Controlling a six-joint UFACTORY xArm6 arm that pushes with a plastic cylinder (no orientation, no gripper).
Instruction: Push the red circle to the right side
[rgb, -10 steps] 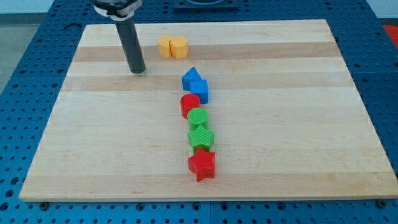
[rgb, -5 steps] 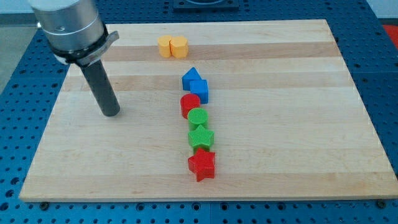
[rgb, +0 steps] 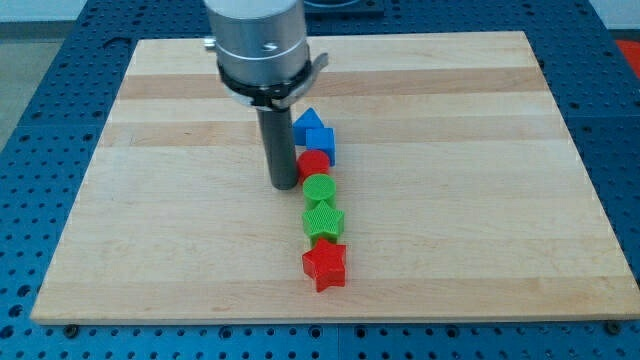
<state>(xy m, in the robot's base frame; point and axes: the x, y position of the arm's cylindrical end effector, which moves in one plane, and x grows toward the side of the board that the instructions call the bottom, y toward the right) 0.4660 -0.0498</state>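
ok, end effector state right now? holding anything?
No gripper: the end effector is a plain rod, holding nothing.
My tip is down on the board, at the view's left of the red circle; contact cannot be told.

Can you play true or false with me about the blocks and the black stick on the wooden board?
1. My tip is just to the view's left of the red circle. True.
2. The red star is at the top of the line of blocks. False: it is at the bottom end, below the green star.
3. The green circle sits between the red circle and the green star. True.
4. The blue triangle lies at the view's bottom edge of the board. False: it is above the red circle, next to the blue cube.
5. The red circle is at the board's right edge. False: it is in the line near the middle.
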